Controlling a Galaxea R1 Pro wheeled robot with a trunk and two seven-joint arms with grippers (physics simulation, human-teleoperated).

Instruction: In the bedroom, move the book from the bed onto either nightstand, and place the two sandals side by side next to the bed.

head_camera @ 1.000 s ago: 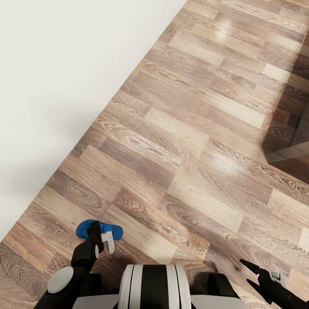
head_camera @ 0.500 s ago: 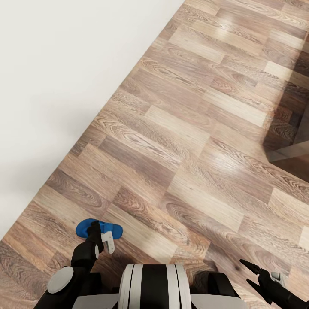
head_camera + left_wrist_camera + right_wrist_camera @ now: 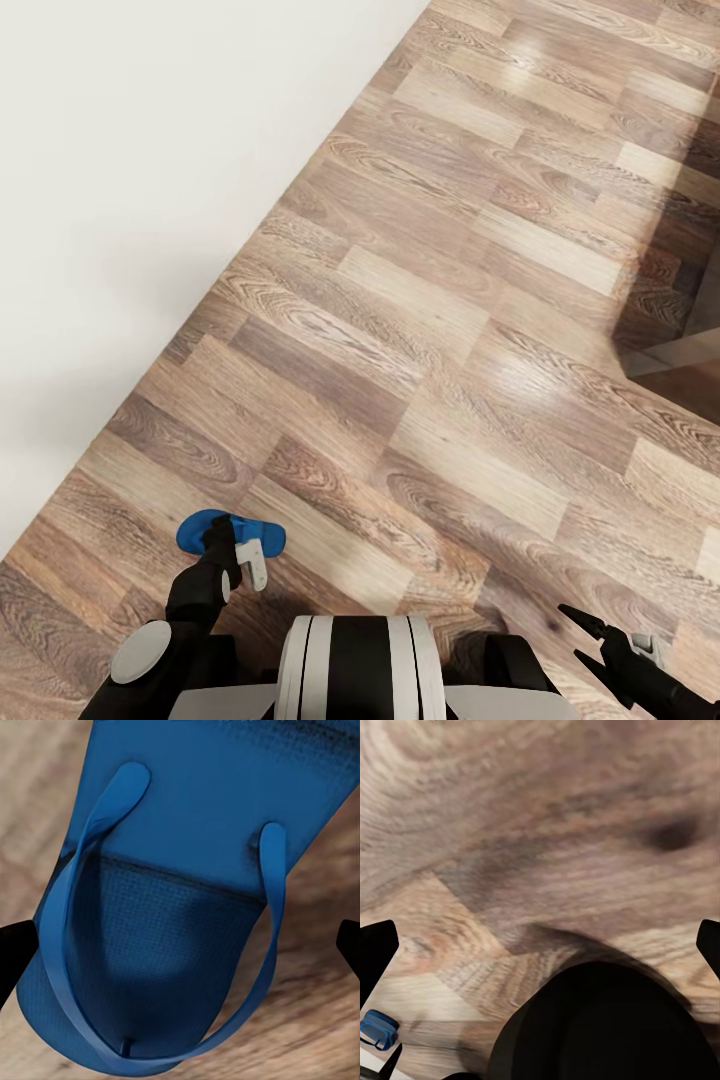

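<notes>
Blue catches the eye first: one sandal (image 3: 231, 534) lies flat on the wood-plank floor (image 3: 430, 330), near the white wall (image 3: 150, 180). The left gripper (image 3: 228, 545) hangs right over it, and in the left wrist view its fingertips (image 3: 15, 954) stand wide apart either side of the sandal (image 3: 180, 907), not closed on it. The right gripper (image 3: 585, 640) sits low over bare floor, fingers spread open.

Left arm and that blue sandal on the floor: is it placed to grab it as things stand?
Probably yes. The left gripper hangs right over the sandal with its fingers spread to either side, and nothing else lies between them. Whether the pads touch it, I cannot tell.
</notes>
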